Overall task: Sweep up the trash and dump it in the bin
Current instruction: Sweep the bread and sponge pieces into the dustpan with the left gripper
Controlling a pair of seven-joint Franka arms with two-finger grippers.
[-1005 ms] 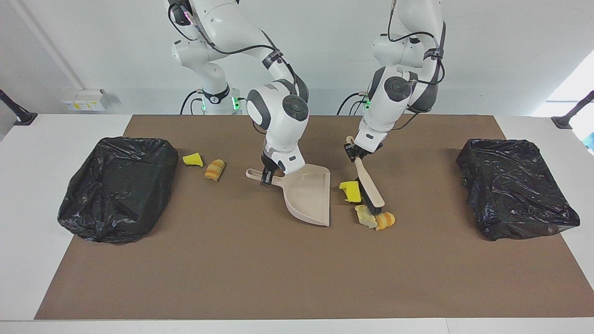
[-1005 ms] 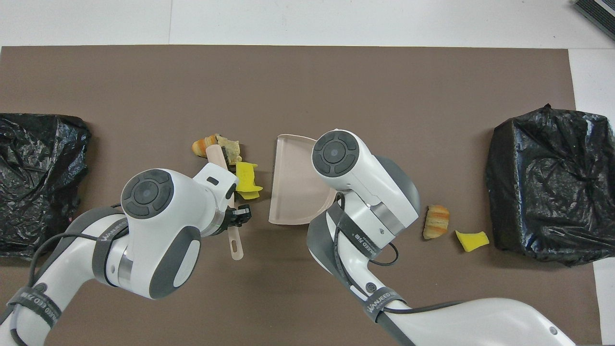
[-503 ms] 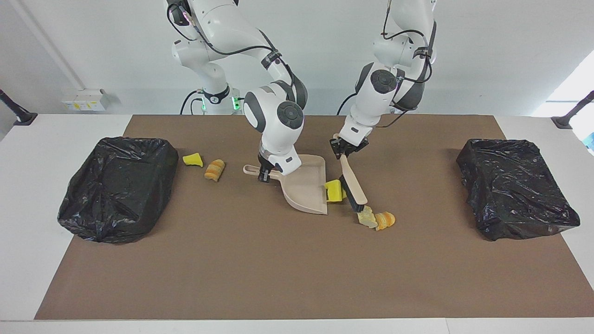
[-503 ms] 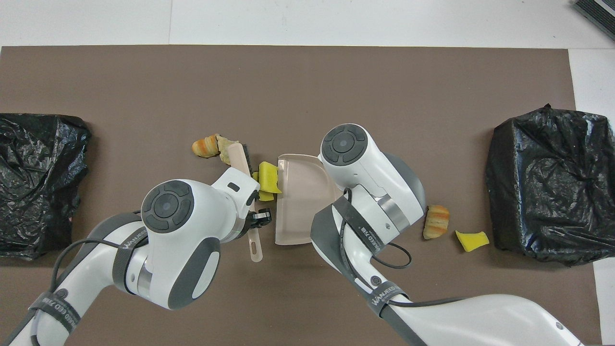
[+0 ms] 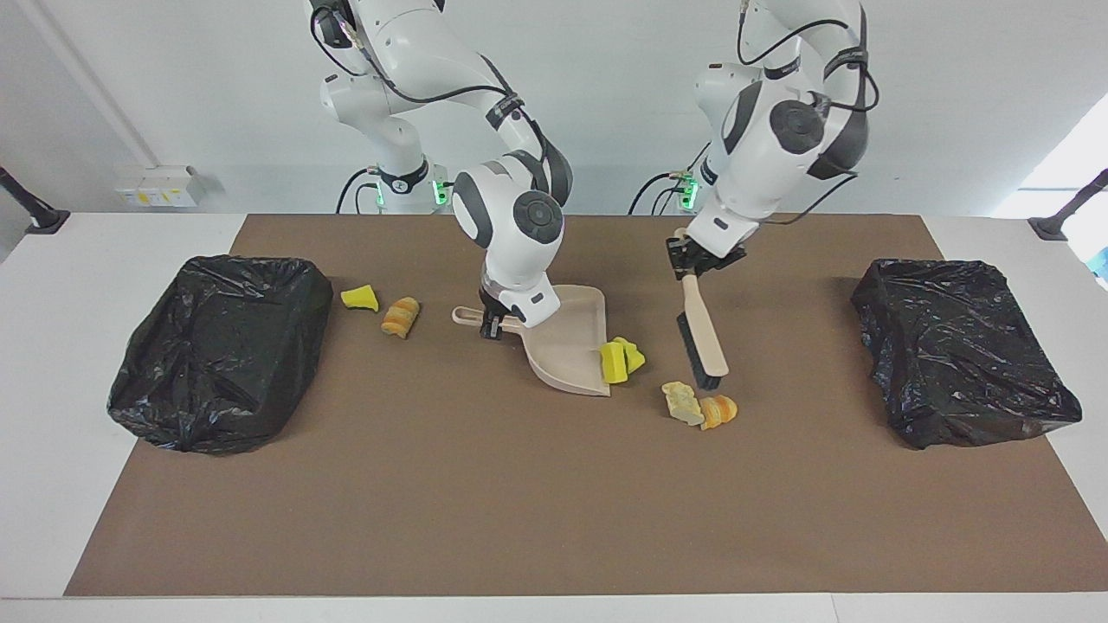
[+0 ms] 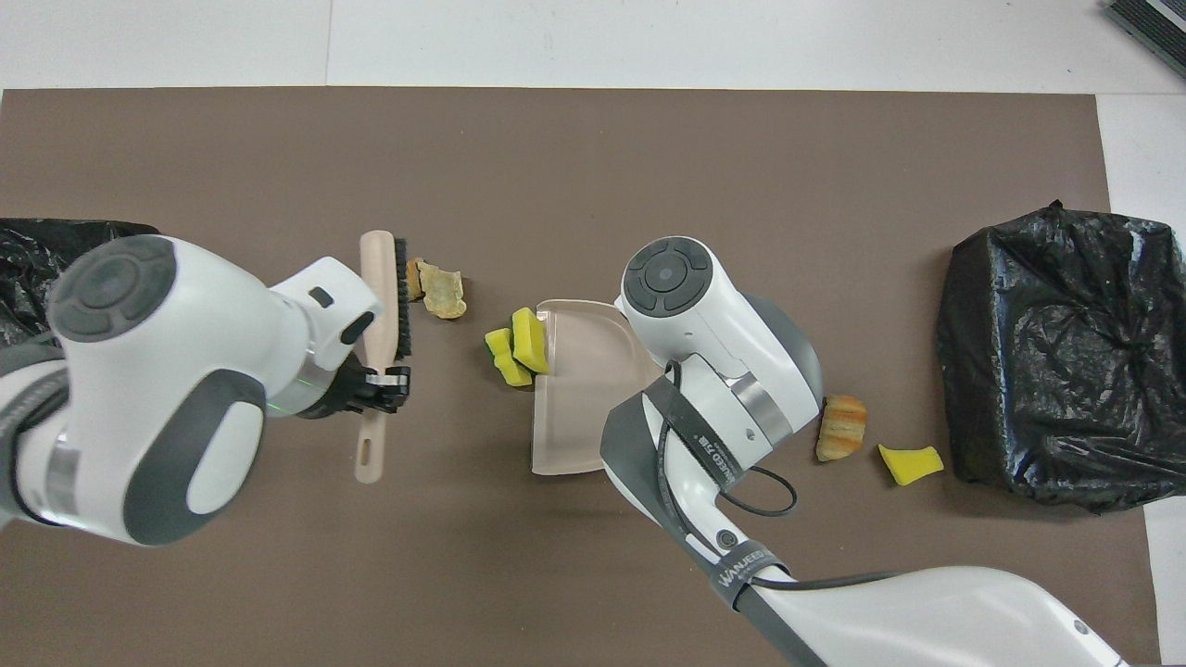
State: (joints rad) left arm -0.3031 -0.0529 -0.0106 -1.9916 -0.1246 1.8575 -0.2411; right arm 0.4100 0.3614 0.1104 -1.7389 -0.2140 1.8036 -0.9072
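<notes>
My right gripper is shut on the handle of the beige dustpan, whose lip rests on the mat. Two yellow sponge pieces of trash lie at that lip. My left gripper is shut on the handle of a tan brush. The brush hangs over the mat beside two bread-like lumps, and in the overhead view it partly covers the orange lump. More trash, a yellow piece and a bread lump, lies toward the right arm's end.
One black-bagged bin stands at the right arm's end of the brown mat, beside the loose yellow piece. A second black-bagged bin stands at the left arm's end.
The brush pushed the yellow sponge pieces against the dustpan's lip. It then lifted and swung back toward the left arm's end, past the bread lumps. The dustpan shifted slightly nearer to the robots.
</notes>
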